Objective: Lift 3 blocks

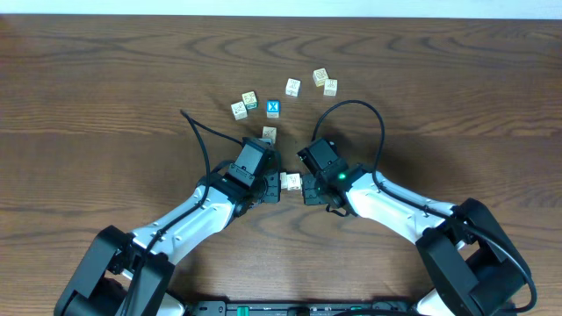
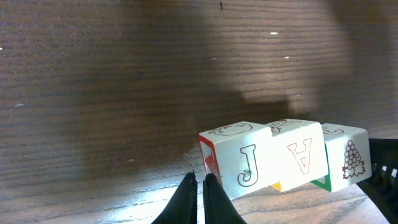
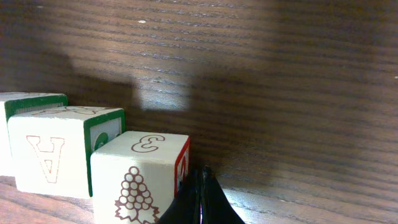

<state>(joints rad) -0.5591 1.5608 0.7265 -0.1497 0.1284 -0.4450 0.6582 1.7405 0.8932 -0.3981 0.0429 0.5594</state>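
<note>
Black-jointed white arms (image 1: 198, 211) reach in from the near side and meet at the middle of the wooden table (image 1: 105, 79); the left gripper (image 2: 199, 198) has its jaws pinched fully together with nothing between them, and the right gripper (image 3: 202, 198) is closed just the same, empty; neither one is grasping in the usual way; instead each closed tip is set against, or all but against, an outer end of a row of three blocks (image 2: 283, 155), so the two arms work as one big clamp; that, I'd judge, is why the jaws are closed, a closed tip making a firmer pusher than a spread one. From left arm to right the row runs J block (image 2: 242, 160), A block (image 2: 301, 152), grape block (image 2: 348, 158), faces touching, none slipped out of line; whether the row is already off the wood I cannot tell for sure. Just beyond the left gripper lies a spare cube (image 1: 269, 134); farther on sits the blue X cube (image 1: 273, 109), with five more pale cubes (image 1: 292, 86) scattered around it, all well apart from the clamp and untouched.
</note>
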